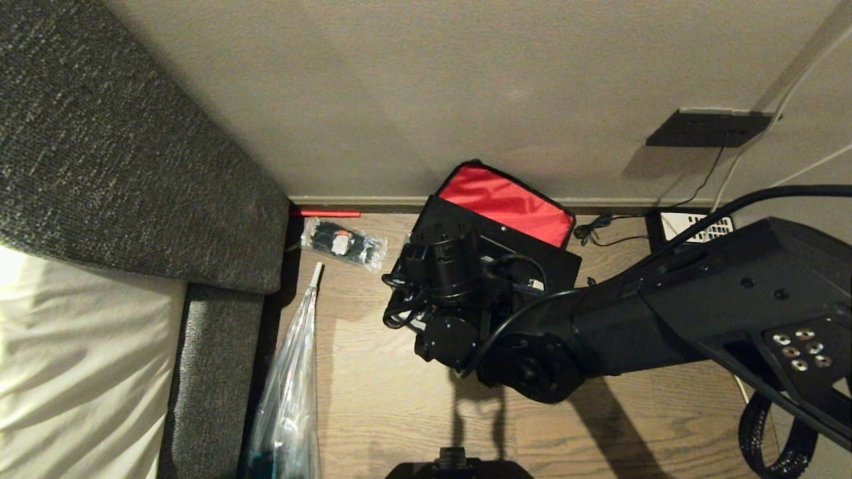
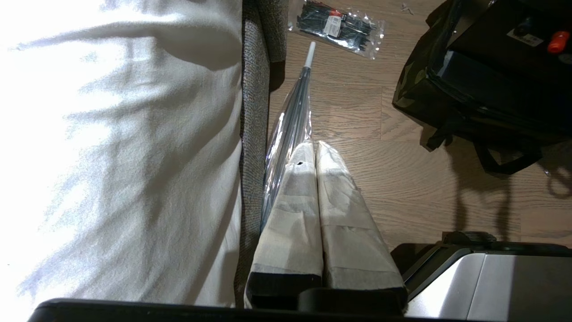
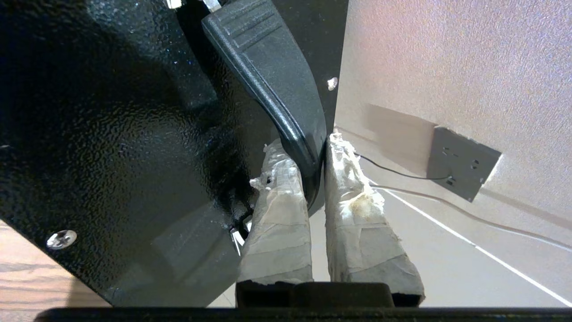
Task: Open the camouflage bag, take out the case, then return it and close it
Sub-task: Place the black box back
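Right gripper point(image 3: 315, 154) fingers point(image 3: 279, 201) clamp the case point(image 3: 111, 134) handle point(image 3: 277, 85) (left fingers point(image 2: 295, 197) together).

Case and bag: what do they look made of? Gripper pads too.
The case: seemingly metal with a black pebbled coating, since it is glossy, speckled and screwed together. Its handle looks like ribbed moulded plastic, clamped in the right gripper. The camouflage bag: woven fabric with webbing straps and a smooth red lining. The pads: probably foam wrapped in pale, fraying tape.
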Controlling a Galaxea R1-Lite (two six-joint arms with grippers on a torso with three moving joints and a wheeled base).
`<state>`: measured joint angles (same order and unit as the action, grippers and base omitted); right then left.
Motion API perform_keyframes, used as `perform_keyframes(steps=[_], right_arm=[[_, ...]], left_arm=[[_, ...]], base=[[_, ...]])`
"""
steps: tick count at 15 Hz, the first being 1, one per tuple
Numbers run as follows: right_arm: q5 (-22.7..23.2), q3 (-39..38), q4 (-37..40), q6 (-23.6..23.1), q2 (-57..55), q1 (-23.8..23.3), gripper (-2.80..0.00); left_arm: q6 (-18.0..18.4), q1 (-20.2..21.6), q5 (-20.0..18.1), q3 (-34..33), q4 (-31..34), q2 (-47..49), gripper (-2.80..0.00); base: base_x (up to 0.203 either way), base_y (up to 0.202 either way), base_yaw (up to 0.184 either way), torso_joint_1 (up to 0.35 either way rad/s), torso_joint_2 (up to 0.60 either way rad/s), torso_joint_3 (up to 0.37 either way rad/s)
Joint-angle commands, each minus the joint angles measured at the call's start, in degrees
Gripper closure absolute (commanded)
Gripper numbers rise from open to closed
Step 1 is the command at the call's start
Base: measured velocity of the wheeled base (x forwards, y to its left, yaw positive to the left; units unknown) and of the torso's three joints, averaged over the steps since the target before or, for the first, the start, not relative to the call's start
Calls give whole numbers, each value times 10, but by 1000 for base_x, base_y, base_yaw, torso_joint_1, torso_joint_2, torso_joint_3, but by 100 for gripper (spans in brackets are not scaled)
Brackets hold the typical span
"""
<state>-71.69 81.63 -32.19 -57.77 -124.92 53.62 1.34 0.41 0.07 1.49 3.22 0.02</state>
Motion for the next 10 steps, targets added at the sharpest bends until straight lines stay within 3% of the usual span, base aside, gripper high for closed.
perform_keyframes(steps=[1,10], right_arm=[[-4,-6,-1,-1,-1,4,0],[-4,-1,-1,6,-29,5,0]], left_arm=[[0,0,0,0,0,0,0],[1,0,0,0,0,0,0]], base=[[0,0,0,0,0,0],[0,0,0,0,0,0]])
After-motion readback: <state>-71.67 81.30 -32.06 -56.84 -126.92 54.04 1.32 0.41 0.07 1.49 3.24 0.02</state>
